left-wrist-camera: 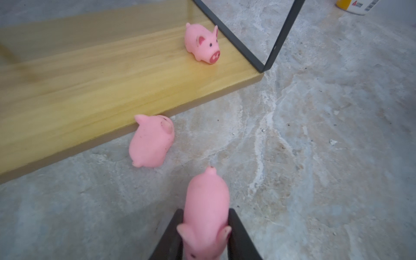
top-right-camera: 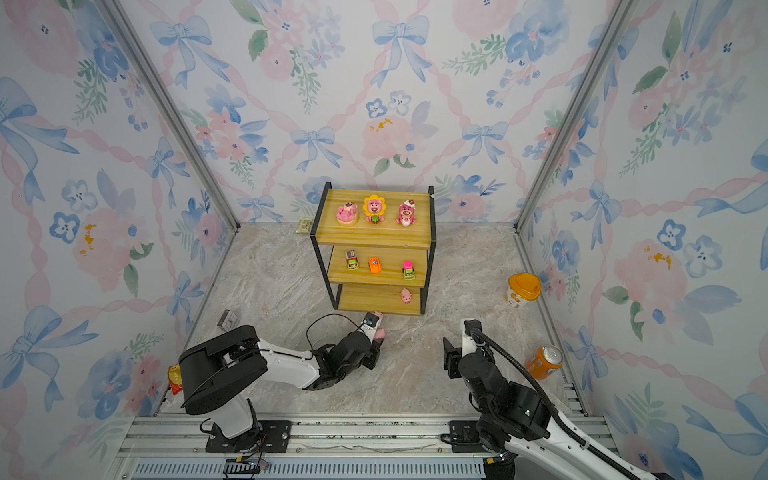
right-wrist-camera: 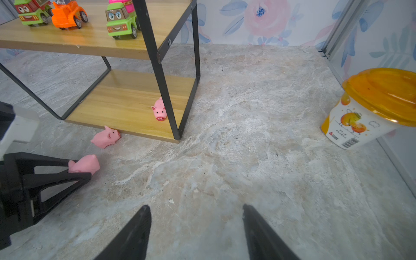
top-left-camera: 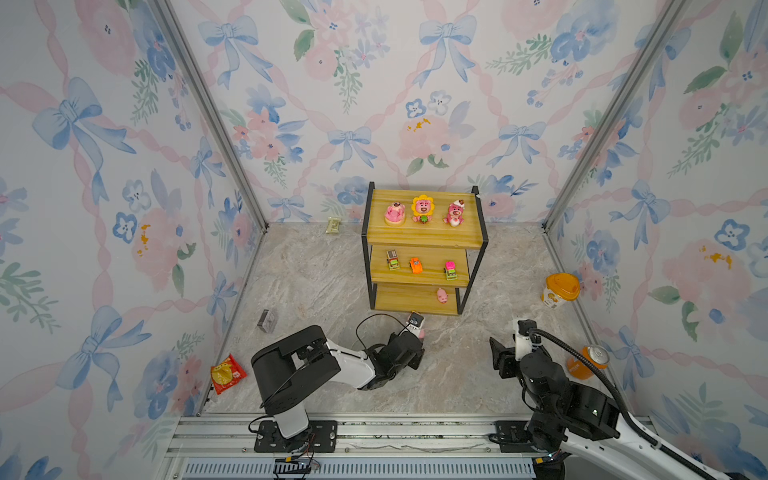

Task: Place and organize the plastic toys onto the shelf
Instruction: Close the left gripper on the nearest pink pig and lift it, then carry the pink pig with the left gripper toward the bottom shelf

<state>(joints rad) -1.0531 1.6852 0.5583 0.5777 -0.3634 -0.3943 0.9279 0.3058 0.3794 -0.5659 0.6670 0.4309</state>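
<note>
The shelf (top-left-camera: 428, 237) stands at the back centre. Three pink bears (top-left-camera: 422, 209) fill its top board and three cars (top-left-camera: 416, 265) the middle one. One pink pig (left-wrist-camera: 202, 44) stands on the bottom board near the right post. Another pig (left-wrist-camera: 152, 141) lies on its side on the floor against that board's front edge. My left gripper (left-wrist-camera: 205, 212) is low over the floor just in front of the shelf, shut on a third pig (left-wrist-camera: 207, 193), tail pointing away. My right gripper (right-wrist-camera: 195, 208) hangs open and empty over bare floor to the right.
A yellow-lidded cup (top-left-camera: 560, 290) and an orange can (top-left-camera: 588, 362) stand by the right wall. A red snack packet (top-left-camera: 226, 372) and a small grey box (top-left-camera: 267, 321) lie by the left wall. A pale wrapper (top-left-camera: 333, 225) lies left of the shelf.
</note>
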